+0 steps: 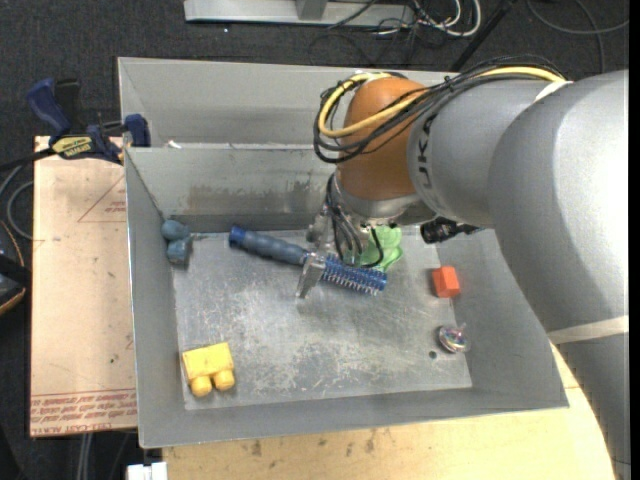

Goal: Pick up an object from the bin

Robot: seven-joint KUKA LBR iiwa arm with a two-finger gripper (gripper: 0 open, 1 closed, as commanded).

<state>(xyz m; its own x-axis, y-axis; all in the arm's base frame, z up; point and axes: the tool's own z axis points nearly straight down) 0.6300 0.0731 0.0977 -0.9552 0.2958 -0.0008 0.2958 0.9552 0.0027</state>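
Overhead room light, fairly bright and even, no hard spots. Grey bin (pixel 300 368) has a floor with a dull sheen, and its back wall is darker along the lower band. Silver arm (pixel 560 198) is brightest, with soft glare along its top. Orange cover (pixel 375 138) has a pale highlight on its crown. Soft shadow under the wrist, a faint one beside the yellow block (pixel 207 368). Floor (pixel 60 28) around the bin is dark.

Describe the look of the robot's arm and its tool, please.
The arm is made of thick, rounded silver-grey links, one bearing dark letters. A glossy orange dome-shaped cover sits at the wrist, with yellow and black cables looping over it. Below it hangs the small grey metal tool.
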